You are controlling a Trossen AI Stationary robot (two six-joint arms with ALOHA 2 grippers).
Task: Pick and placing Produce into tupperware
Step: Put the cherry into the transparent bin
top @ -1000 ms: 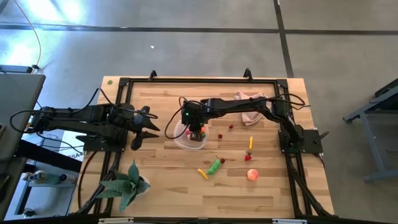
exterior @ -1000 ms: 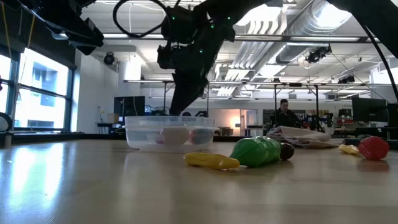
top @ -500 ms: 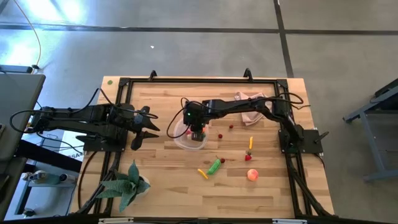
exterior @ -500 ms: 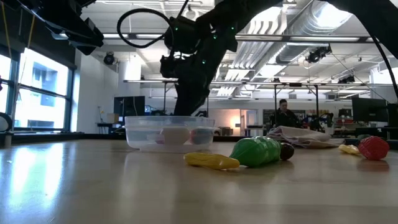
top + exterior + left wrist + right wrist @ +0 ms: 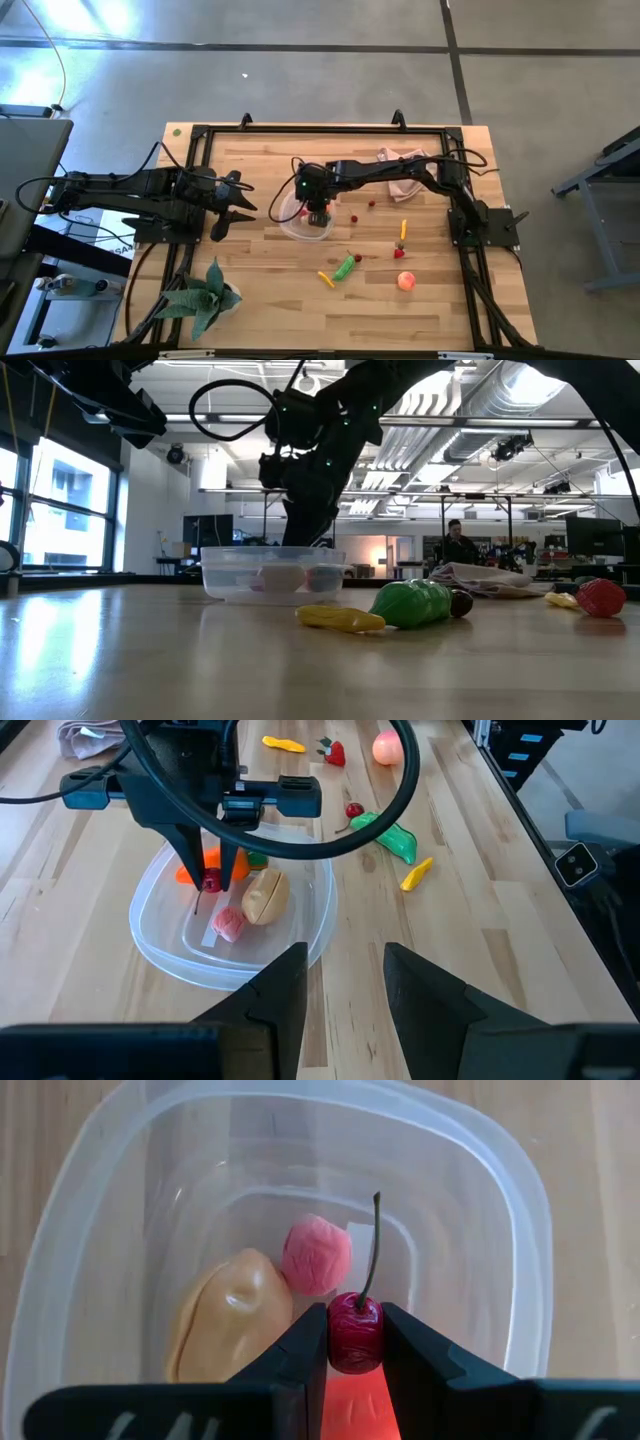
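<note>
Left hand (image 5: 232, 205) waits spread beside the tupperware (image 5: 293, 227), while the right hand (image 5: 356, 1342), now shifted slightly over it, pinches a red cherry (image 5: 356, 1330) above the tan lump (image 5: 222, 1320) and pink piece (image 5: 316, 1255), ready for release.

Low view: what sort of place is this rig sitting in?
Probably a large open lab or workshop. Exposed ceiling ducting and strip lights run overhead, more workbenches with monitors stand behind the wooden table, and a person sits far back. Tall windows line one side.
</note>
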